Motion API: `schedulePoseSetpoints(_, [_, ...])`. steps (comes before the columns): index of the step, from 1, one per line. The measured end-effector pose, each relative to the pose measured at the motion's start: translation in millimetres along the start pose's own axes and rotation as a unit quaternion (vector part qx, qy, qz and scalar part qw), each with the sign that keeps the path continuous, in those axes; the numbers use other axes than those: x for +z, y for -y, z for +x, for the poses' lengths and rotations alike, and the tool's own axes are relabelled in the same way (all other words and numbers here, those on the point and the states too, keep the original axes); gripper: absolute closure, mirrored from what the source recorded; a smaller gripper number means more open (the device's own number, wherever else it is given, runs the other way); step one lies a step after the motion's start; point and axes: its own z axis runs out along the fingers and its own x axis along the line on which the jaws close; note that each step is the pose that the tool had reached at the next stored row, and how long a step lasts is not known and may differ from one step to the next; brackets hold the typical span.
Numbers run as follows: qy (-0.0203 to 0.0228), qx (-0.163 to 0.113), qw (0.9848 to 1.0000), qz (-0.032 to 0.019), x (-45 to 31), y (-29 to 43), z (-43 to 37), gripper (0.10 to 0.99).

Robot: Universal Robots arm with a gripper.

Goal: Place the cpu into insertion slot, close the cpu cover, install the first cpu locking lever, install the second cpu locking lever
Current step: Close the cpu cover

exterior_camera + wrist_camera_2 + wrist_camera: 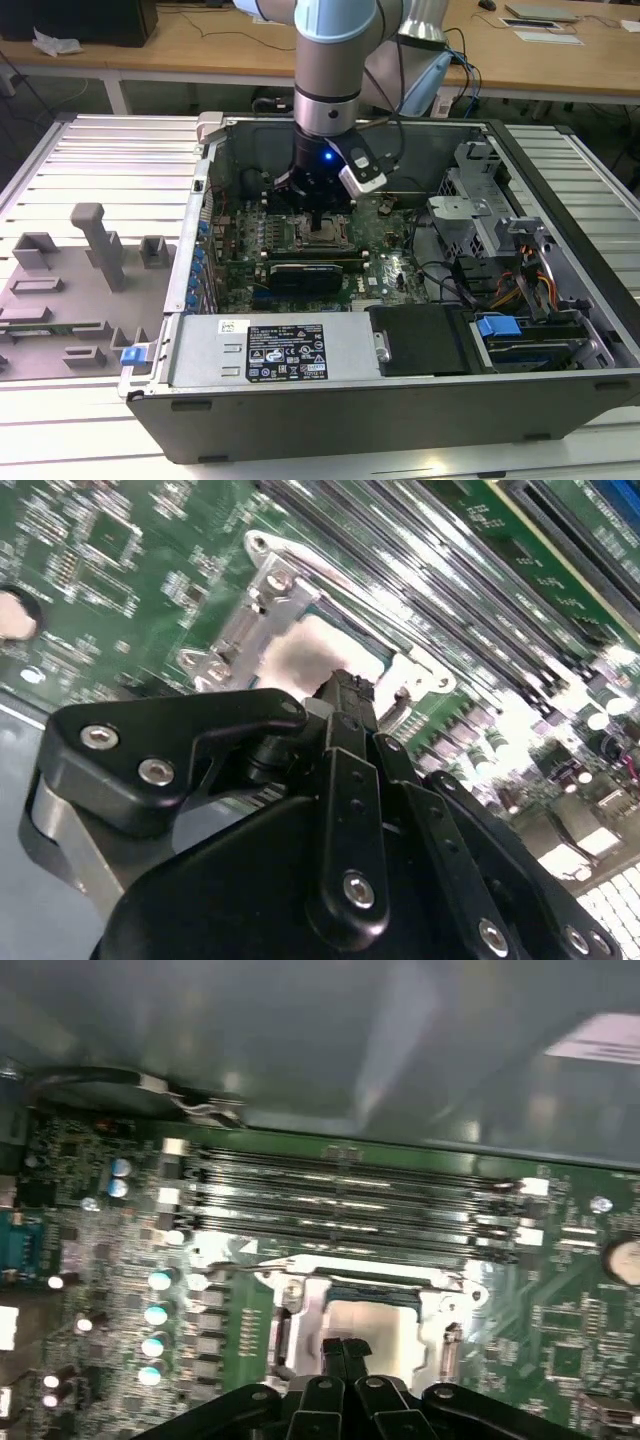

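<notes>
My gripper [318, 226] reaches straight down into the open computer case, over the insertion slot [324, 240] on the green board. In both wrist views its black fingers [345, 1348] [345, 685] are pressed together, with their tips at the edge of the socket. The cpu [375, 1322] [305, 655] lies flat in the slot as a pale square. The silver cpu cover [300, 1310] [262, 592] frames it and looks laid down around it. A thin wire locking lever [240, 1268] [330, 565] runs along the side of the cover nearest the memory slots.
Long memory slots [350, 1200] [450, 570] lie just beyond the socket, then the grey case wall [300, 1040]. A black card [310, 272] sits in front of the socket. A labelled power supply [285, 350], a drive cage [470, 220] and cables surround the board. A grey fixture plate [80, 290] lies outside.
</notes>
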Motion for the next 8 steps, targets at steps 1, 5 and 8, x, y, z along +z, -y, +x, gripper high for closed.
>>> schedulePoseSetpoints(1, [-0.0001,0.0,1.0,0.0001,0.0,0.4,-3.9,0.98])
schedulePoseSetpoints(5, [-0.0002,0.0,1.0,0.0006,-1.9,0.7,-6.7,0.98])
schedulePoseSetpoints(8, [0.0,0.0,1.0,0.0022,-11.8,0.5,-6.7,0.98])
